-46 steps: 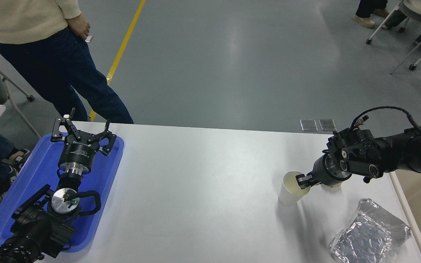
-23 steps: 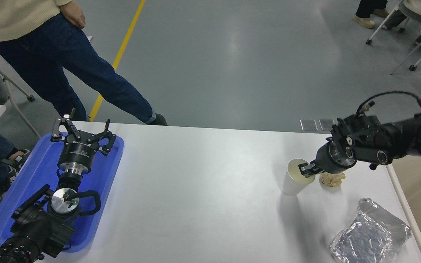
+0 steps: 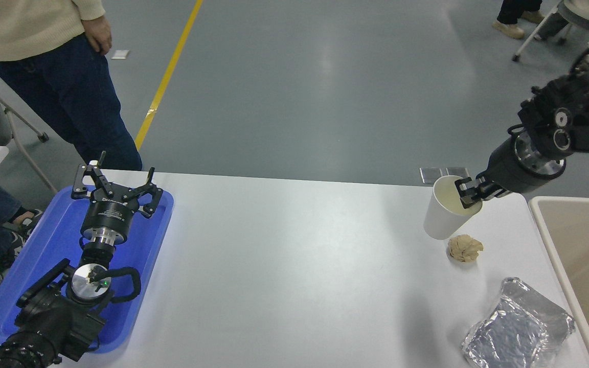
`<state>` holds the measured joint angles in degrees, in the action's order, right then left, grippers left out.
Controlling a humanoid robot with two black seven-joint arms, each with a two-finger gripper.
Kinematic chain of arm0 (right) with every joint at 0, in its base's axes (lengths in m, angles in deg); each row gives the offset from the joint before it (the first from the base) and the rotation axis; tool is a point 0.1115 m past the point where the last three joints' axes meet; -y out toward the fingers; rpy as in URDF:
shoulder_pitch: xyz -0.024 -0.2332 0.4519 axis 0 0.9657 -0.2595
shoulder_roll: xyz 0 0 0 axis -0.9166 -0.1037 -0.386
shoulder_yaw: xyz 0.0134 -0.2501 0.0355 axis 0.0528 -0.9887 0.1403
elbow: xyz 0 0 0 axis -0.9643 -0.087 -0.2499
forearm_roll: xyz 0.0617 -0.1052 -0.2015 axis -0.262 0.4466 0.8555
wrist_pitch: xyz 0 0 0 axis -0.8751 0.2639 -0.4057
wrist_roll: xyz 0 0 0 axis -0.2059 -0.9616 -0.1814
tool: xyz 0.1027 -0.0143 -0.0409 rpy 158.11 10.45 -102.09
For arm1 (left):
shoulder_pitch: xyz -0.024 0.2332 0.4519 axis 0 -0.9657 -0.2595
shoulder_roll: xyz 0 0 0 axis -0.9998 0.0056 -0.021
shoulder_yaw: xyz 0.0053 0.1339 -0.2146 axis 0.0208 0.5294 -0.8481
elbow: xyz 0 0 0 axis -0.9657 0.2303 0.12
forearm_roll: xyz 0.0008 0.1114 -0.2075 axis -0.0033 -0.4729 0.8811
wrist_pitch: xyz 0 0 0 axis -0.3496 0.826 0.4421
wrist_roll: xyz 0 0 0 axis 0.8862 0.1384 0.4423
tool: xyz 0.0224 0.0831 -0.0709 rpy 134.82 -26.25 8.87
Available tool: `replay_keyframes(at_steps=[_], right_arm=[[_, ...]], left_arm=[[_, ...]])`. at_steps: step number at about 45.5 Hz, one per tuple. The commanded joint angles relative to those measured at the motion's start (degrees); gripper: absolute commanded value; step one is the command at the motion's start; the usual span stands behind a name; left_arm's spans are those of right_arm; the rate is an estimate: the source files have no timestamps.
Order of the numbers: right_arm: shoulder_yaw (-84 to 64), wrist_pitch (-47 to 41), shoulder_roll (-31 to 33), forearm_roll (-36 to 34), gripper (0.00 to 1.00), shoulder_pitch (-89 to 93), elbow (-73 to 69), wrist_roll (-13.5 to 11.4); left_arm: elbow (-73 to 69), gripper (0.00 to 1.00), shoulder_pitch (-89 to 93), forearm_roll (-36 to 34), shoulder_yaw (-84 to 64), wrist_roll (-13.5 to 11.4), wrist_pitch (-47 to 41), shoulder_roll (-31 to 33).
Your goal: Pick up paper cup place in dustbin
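The white paper cup [image 3: 440, 217] hangs tilted in the air above the table's right side, its cream inside facing up and right. My right gripper [image 3: 468, 197] is shut on its rim, one finger inside the cup and one outside. The beige dustbin [image 3: 547, 230] stands just past the table's right edge, its pale rim and tan inside partly cut off by the picture. My left gripper [image 3: 115, 181] rests open over the blue tray at the lower left.
A crumpled tan paper ball [image 3: 465, 248] lies on the table right under the cup. A crinkled foil sheet [image 3: 517, 324] sits at the front right. The blue tray [image 3: 151, 240] lies at the left. A person [image 3: 54, 76] stands at the far left.
My right arm has lifted the paper cup off the table and carried it up and to the right, toward the dustbin. The paper ball is now uncovered. The person has shifted stance.
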<state>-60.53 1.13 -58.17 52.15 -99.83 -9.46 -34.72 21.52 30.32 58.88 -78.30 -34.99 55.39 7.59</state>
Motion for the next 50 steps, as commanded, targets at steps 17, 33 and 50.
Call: replay_keyframes(at_steps=[17, 33, 50], right_arm=[[-5.8, -1.8, -2.3, -1.9, 0.0, -11.1, -5.6, -0.1], [-5.8, -4.2, -2.2, -2.0, 0.0, -11.8, -5.6, 0.0], [-6.4, -6.3, -2.0, -2.0, 0.0, -16.4, -5.6, 0.0]], left_arm=[[0.0, 1.0, 0.0, 0.1, 0.0, 0.0, 0.0, -0.1], [0.0, 1.0, 0.0, 0.0, 0.0, 0.0, 0.0, -0.1], [0.0, 1.0, 0.0, 0.1, 0.0, 0.0, 0.0, -0.1]])
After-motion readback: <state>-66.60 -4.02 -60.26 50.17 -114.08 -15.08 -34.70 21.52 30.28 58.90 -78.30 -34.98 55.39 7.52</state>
